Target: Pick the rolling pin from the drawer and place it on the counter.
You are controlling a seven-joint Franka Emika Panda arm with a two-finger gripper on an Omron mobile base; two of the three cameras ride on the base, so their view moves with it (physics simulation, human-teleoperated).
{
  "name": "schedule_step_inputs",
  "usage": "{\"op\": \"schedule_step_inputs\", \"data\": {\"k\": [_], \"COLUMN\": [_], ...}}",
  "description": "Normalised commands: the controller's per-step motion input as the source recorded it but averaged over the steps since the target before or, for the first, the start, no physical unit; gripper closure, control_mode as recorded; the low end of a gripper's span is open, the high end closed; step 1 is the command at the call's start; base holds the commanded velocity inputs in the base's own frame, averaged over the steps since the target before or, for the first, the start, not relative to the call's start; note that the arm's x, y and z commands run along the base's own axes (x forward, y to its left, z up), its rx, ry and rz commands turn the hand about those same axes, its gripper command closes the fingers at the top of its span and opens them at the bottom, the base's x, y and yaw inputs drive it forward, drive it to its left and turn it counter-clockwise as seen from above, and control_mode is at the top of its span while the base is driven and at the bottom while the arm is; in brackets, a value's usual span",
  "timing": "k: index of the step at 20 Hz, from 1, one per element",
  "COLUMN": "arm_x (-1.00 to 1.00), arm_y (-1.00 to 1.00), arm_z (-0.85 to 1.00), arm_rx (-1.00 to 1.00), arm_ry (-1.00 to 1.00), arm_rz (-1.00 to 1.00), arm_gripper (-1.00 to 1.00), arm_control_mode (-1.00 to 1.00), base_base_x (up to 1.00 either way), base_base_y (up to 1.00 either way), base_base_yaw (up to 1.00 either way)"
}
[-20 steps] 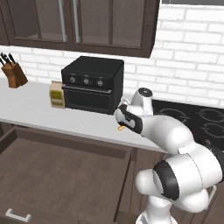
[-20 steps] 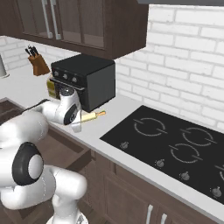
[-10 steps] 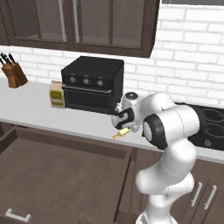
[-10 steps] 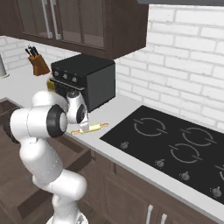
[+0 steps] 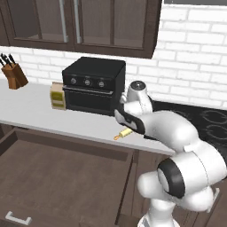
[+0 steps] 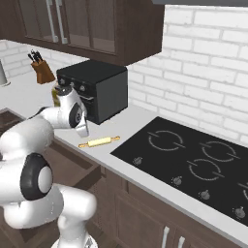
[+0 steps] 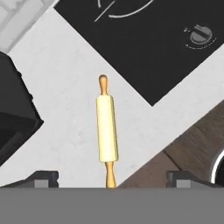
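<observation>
Light grey smooth counter [image 6: 138,121], between black toaster oven [image 6: 94,87] and black glass cooktop [image 6: 193,155]: we log the slender pale-yellow wooden rolling pin [image 7: 107,130] lying flat, free. Our gripper [image 7: 111,178] hangs over it, jaws spread wide, holding nothing; the pin's long axis runs straight out between the fingertips. Dark brown drawer [image 5: 62,181] stands open below.

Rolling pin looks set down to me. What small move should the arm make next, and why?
Probably lift the gripper straight up and away. The rolling pin lies flat on the counter between the toaster oven and cooktop, and the fingers stand wide on either side, not touching it.
</observation>
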Motion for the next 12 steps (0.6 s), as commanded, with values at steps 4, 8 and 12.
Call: {"op": "schedule_step_inputs", "data": {"k": [4,8,12], "arm_x": [-1.00,-1.00,-1.00], "arm_y": [-0.37,-0.28,-0.24], "arm_z": [1.00,1.00,1.00], "arm_rx": [0.06,0.07,0.02], "arm_ry": [-0.19,-0.27,-0.49], "arm_rz": [-0.02,0.00,0.00], "arm_gripper": [-1.00,-1.00,-1.00], "arm_control_mode": [-1.00,-1.00,-1.00], "base_base_x": [0.00,0.00,0.00], "base_base_y": [0.00,0.00,0.00], "base_base_yaw": [0.00,0.00,0.00]}}
